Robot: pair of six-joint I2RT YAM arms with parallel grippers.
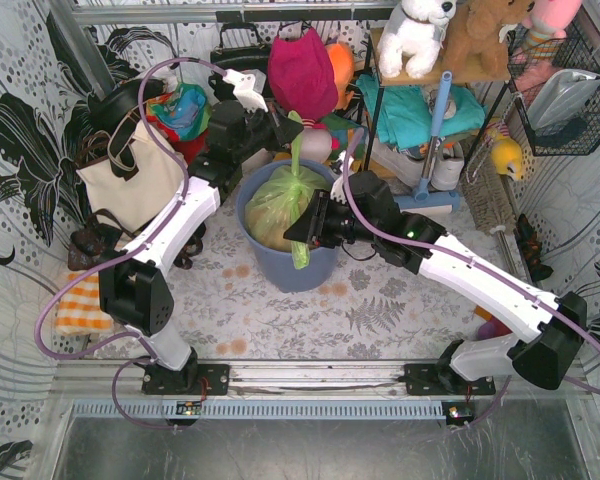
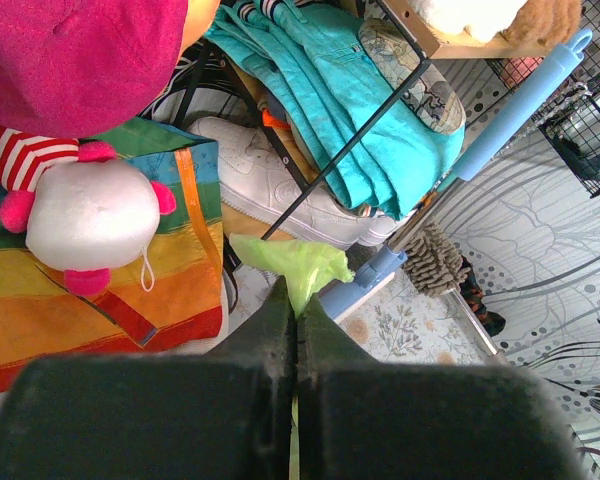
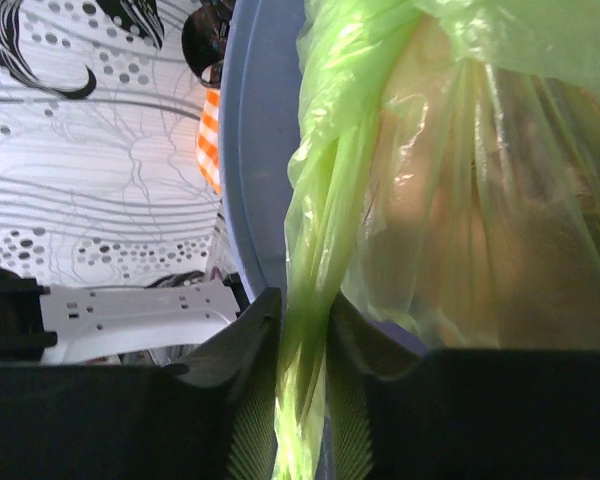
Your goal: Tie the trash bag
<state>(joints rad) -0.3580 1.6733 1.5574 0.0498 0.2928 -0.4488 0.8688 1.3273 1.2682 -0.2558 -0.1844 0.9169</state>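
Trash bag [image 1: 277, 205] (in bin [image 1: 265, 268]) clamped by both jaws.

One trash bag [image 1: 275, 205], one blue-grey bin [image 1: 280, 272], one blue-handled mop [image 1: 438, 125], and two claws: one left claw [image 2: 296, 312], one right claw [image 3: 302, 350].

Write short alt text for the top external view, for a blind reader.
A light-green trash bag sits in a blue-grey bin. The left end effector pinches one twisted strand upward, and the right end effector pinches another, which hangs down over the bin. A tote bag and plush toys stand behind.
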